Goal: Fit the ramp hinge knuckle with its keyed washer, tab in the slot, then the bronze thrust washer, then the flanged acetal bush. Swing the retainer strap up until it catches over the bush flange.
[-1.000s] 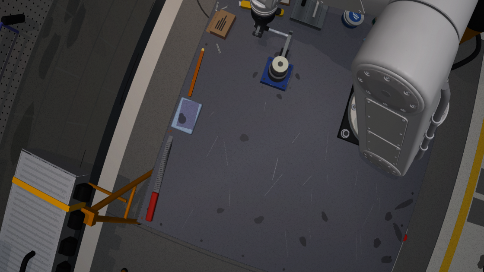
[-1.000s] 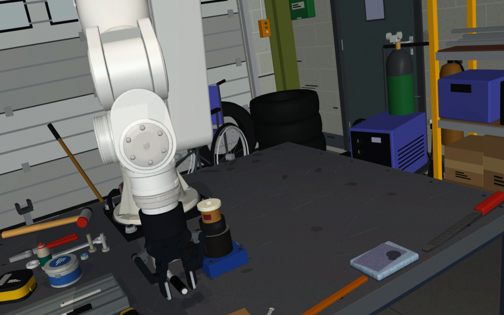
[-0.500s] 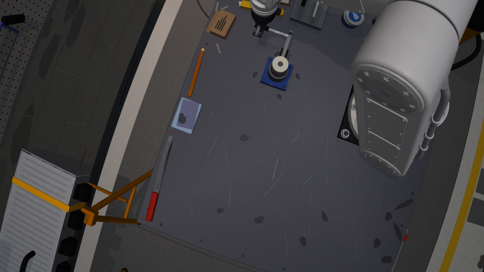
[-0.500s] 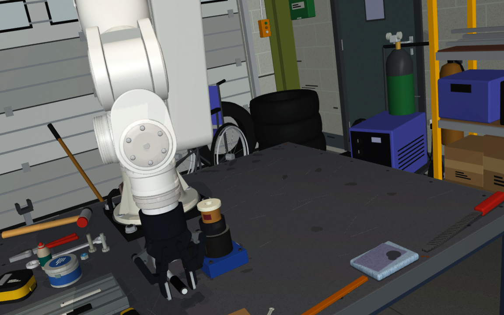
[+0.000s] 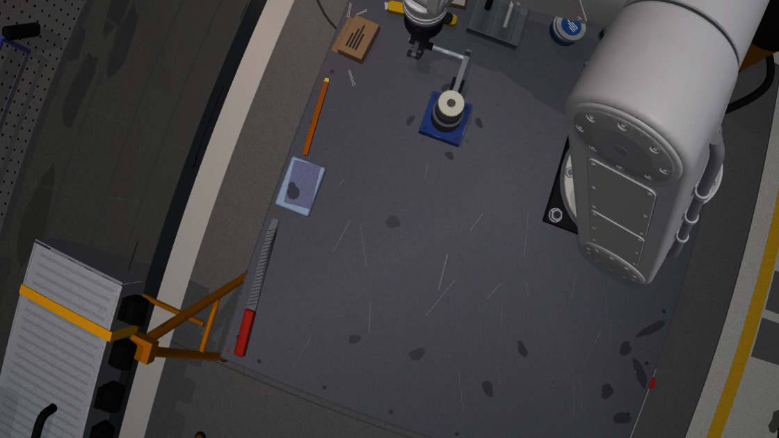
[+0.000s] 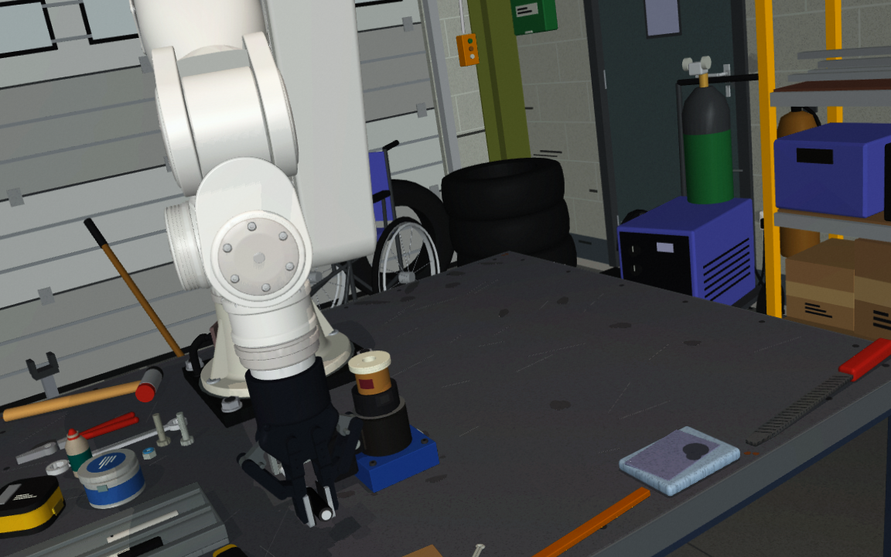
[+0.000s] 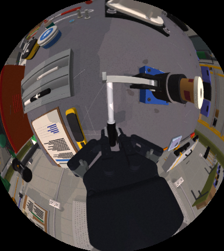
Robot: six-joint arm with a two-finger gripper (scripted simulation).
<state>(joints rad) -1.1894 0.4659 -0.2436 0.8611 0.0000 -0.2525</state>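
The hinge knuckle [image 5: 448, 114] [image 6: 383, 422] [image 7: 173, 87] stands on a blue base plate near the table's tool end, a dark cylinder carrying a bronze-coloured ring with a cream flanged bush [image 5: 451, 103] [image 6: 370, 363] [image 7: 197, 92] on top. The keyed washer is hidden in the stack. The grey retainer strap [image 5: 461, 69] [image 7: 123, 79] lies low, reaching from the knuckle's foot to a corner, where a pale handle bar [image 5: 445, 52] [image 7: 110, 100] with a dark grip turns off sideways. My gripper [image 5: 415, 52] [image 6: 316, 504] [image 7: 112, 137] is down at the table and closed on that grip.
Close behind the gripper lie a clipboard [image 7: 55, 138], a yellow-black tool [image 7: 75, 127] and a grey tray [image 5: 497, 20] [image 7: 47, 80]. A small cardboard box [image 5: 356, 37] and an orange pencil [image 5: 316, 118] lie along the near edge. The arm's base [image 5: 566, 192] stands right of the knuckle.
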